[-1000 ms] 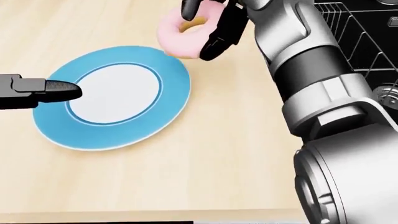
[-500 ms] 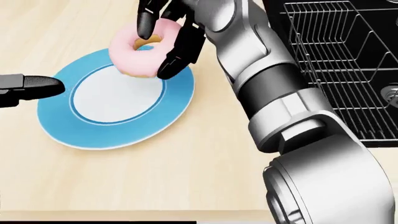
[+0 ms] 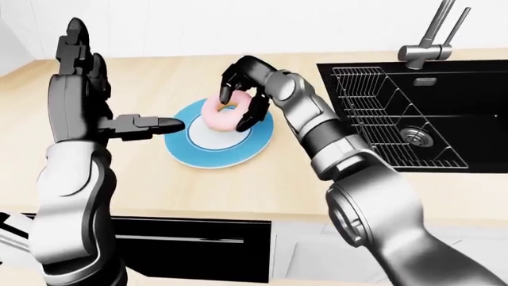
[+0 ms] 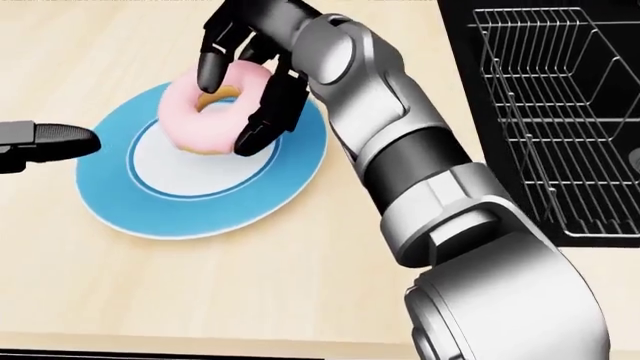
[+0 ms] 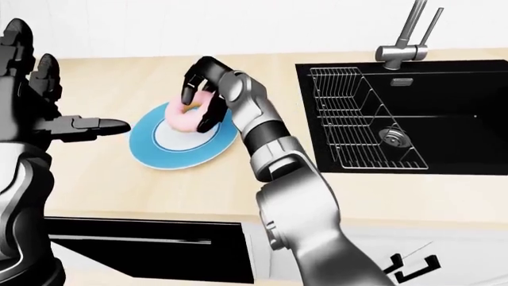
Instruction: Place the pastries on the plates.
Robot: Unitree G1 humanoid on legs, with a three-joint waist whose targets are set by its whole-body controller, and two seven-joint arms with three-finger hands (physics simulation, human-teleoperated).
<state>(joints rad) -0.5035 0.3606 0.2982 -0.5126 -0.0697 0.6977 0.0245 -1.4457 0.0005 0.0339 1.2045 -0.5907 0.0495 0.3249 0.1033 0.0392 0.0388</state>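
Holding the pink doughnut between closed fingers, the right hand hangs over the blue plate. The placing step seems nearly finished. Next, it needs lowering onto the white centre, then release. The left hand is open, beside the plate.

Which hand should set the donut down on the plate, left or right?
Right. The right hand already has its fingers closed round the pink donut, held tilted over the blue plate. The left hand is open and empty, one finger pointing at the plate's left edge.
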